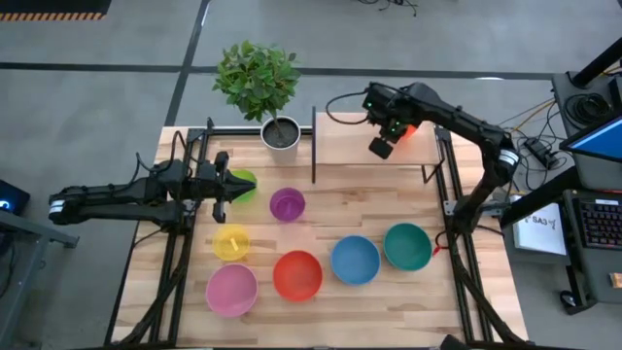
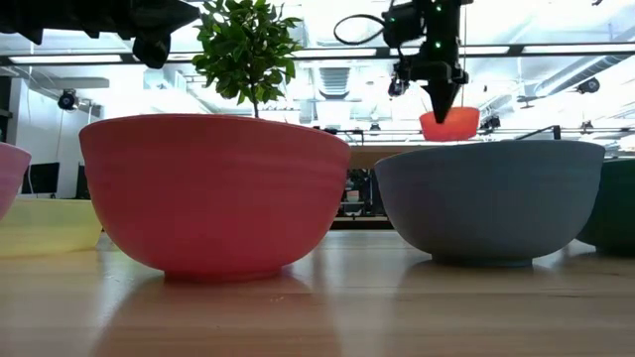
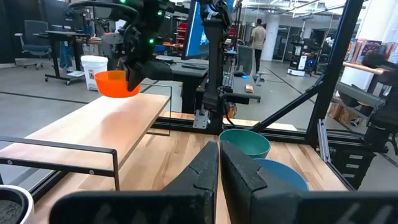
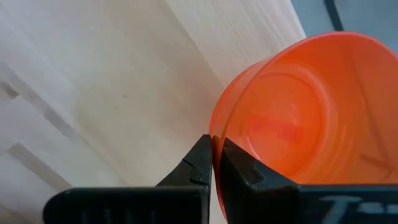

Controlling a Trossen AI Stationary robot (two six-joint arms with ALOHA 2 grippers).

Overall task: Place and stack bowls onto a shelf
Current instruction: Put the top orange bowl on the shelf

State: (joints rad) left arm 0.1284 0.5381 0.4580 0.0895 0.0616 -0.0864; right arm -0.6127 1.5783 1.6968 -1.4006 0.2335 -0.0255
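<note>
While the right jaws pinch the rim of the orange bowl, that bowl hangs tilted just above the shelf, near its right end, not resting on the board as far as the low view shows. From across the counter the left wrist view shows the same orange bowl over the light wood, held by the dark right arm reaching in from the side

On the left, the left jaws are pressed together on nothing, hovering over the counter just beside the lime green bowl. The purple bowl sits near it toward the middle, with the yellow bowl a little nearer the front

Along the front stand the pink bowl, the red bowl, the blue bowl and the teal bowl, side by side in a rising row. A potted plant stands just left of the shelf at the back edge
</note>
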